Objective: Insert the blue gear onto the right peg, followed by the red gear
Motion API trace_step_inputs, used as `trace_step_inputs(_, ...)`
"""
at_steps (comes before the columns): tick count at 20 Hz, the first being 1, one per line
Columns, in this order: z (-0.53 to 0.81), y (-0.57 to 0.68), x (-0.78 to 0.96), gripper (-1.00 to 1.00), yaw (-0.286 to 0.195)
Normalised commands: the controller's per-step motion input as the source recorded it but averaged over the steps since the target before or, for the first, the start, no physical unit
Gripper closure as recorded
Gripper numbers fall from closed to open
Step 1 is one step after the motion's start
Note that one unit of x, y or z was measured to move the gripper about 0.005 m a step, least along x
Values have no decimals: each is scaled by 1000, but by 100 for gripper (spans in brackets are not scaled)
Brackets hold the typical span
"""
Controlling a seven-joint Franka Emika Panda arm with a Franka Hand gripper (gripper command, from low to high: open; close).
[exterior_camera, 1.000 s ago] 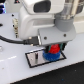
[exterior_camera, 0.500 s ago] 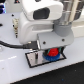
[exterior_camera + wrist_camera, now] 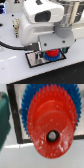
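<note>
Two gears stacked: red gear (image 3: 50, 120) low over blue gear (image 3: 31, 95) on grey plate (image 3: 33, 60); jaws' state unclear. Risk: bore off-centre, jamming on peg.

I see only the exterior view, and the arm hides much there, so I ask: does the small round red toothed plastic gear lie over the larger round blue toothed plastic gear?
Observer: Yes. In the wrist view the red gear covers most of the blue gear; only blue teeth show past its rim.
Operator: Can you see the hole of the red gear?
Observer: Yes, a dark round hole in its hub. I cannot tell what is inside it.
Operator: Is the plate visible too?
Observer: Yes, the grey black-edged plate shows beside the gears, and the red gear's rim overlaps its black edge in that picture.
</note>
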Motion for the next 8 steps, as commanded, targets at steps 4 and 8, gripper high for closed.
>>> trace_step_inputs(4, 760, 124, -10, -100, 0)
trace_step_inputs(8, 730, 156, -39, -100, 0)
